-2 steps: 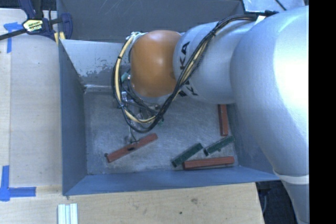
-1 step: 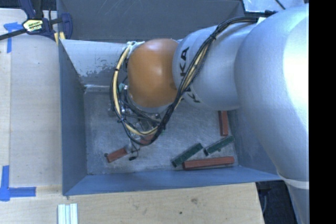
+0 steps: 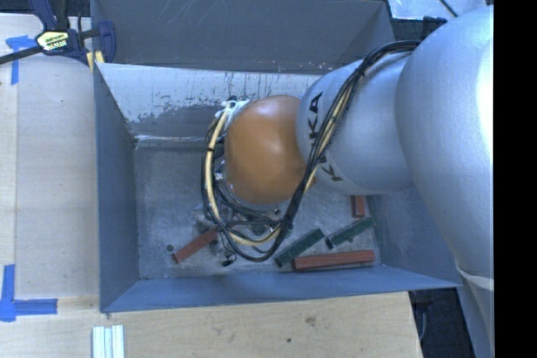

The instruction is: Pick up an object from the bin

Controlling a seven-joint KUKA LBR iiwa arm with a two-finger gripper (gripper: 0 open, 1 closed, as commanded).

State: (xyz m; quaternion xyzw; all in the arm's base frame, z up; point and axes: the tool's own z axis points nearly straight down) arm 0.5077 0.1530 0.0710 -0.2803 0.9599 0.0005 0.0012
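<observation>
The gripper [image 3: 220, 241] hangs low beneath its orange cover and cables, toward 7 o'clock on the floor of the bin [image 3: 117, 180]. Whether it is apart or together I cannot tell. A short reddish-brown stick [image 3: 195, 247] lies just beside it, at its 8 o'clock. The stick looks light, stiff and thin, so it is probably best gripped across its middle. Green sticks [image 3: 300, 246] and a longer brown stick [image 3: 334, 261] lie toward 5 o'clock.

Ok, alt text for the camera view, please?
A silver robot arm with an orange wrist cover reaches down into a grey bin, its cables hanging next to a reddish-brown stick near the front wall. Two green sticks and a long reddish bar lie further right.
</observation>
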